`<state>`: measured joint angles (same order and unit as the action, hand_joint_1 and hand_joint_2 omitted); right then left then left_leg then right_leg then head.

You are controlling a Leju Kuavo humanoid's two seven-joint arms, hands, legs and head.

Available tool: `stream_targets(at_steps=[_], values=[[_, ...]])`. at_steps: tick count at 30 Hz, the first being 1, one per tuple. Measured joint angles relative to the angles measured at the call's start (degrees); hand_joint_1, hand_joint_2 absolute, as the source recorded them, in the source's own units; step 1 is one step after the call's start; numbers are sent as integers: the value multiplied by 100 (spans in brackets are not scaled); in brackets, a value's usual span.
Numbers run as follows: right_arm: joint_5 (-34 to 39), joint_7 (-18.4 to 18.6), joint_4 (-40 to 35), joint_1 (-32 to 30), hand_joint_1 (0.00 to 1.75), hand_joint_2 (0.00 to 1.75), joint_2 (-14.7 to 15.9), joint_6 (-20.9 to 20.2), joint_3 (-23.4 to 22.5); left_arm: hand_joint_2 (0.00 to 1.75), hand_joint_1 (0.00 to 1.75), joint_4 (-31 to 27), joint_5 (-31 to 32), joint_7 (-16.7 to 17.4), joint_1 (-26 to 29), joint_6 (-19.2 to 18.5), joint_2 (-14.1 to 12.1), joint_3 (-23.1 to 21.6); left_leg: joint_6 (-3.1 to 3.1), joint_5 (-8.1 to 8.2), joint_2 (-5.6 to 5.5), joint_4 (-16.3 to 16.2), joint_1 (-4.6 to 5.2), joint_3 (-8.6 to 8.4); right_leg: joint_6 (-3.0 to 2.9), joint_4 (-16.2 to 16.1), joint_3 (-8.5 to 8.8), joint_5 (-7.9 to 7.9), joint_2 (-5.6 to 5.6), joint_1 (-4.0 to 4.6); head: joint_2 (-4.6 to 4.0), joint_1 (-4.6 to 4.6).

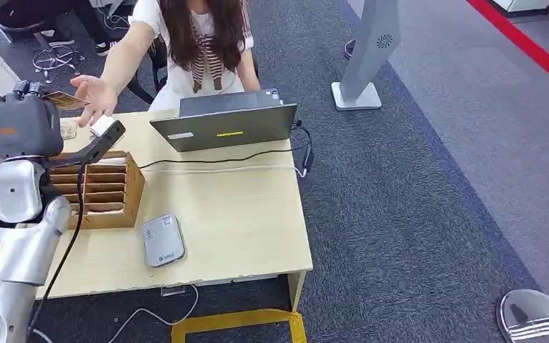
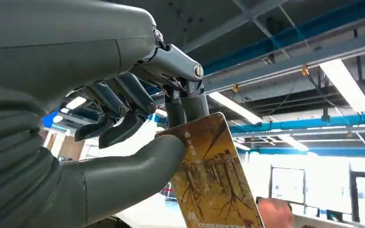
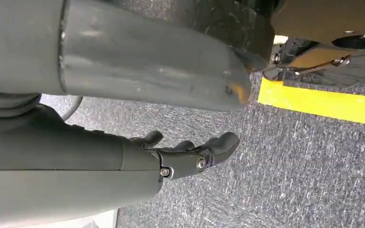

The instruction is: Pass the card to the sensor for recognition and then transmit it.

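Note:
My left hand (image 1: 21, 121) is raised over the table's far left corner. It pinches a gold-brown card (image 1: 64, 100) between thumb and fingers. In the left wrist view the thumb (image 2: 123, 175) presses the card (image 2: 214, 180) against the fingers. A person's hand (image 1: 94, 96) reaches across the table to the card's far end, and its fingertips (image 2: 275, 213) show at the card's edge. Whether they touch it I cannot tell. The grey card sensor (image 1: 163, 239) lies flat near the table's front edge. My right hand (image 3: 190, 152) hangs over the carpet, fingers loosely apart, holding nothing.
A wooden slotted box (image 1: 107, 189) stands under my left arm, beside the sensor. A grey laptop (image 1: 225, 121) sits at the table's far side in front of the seated person (image 1: 200, 43). A black cable (image 1: 221, 158) crosses the table (image 1: 243, 214). A grey stand (image 1: 364, 64) is on the carpet.

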<state>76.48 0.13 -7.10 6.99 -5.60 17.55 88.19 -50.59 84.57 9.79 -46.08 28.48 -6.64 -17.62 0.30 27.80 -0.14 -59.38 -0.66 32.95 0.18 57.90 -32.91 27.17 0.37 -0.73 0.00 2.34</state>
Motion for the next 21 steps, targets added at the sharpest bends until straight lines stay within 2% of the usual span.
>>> stream_targets(at_steps=[5,11,12,13,14,17,21], values=[[-79,83,-2,10,0,0,0,-17,4,175,175,908,151,107,-391,26,48,0,0,1,-1,0,1,2,0,0,0,0,0,-1,0,2],[-90,98,-4,14,0,0,-2,-24,4,175,175,1420,164,153,-522,59,76,2,0,1,1,0,1,2,0,0,0,0,1,-1,0,2],[-90,105,-4,13,0,0,-2,-26,4,175,169,1486,164,153,-526,72,76,2,0,1,1,0,1,2,0,0,-1,0,1,-1,0,0],[-92,109,-7,13,0,0,-2,-26,4,175,23,1538,155,153,-526,96,76,2,0,1,1,0,1,2,0,0,-1,0,1,0,0,2],[-92,109,-7,13,0,0,-2,-26,4,175,0,1566,149,153,-526,122,74,2,0,1,1,0,0,2,0,0,-1,0,1,0,0,0],[-76,105,-7,13,0,0,-2,-26,4,175,0,1630,91,127,-519,280,72,7,0,1,-1,0,0,3,0,0,0,0,0,0,0,0],[-3,94,-7,12,0,0,-2,-22,2,175,0,1546,-256,-228,-386,565,57,107,0,1,-1,1,1,5,0,0,0,1,0,-1,0,0]])
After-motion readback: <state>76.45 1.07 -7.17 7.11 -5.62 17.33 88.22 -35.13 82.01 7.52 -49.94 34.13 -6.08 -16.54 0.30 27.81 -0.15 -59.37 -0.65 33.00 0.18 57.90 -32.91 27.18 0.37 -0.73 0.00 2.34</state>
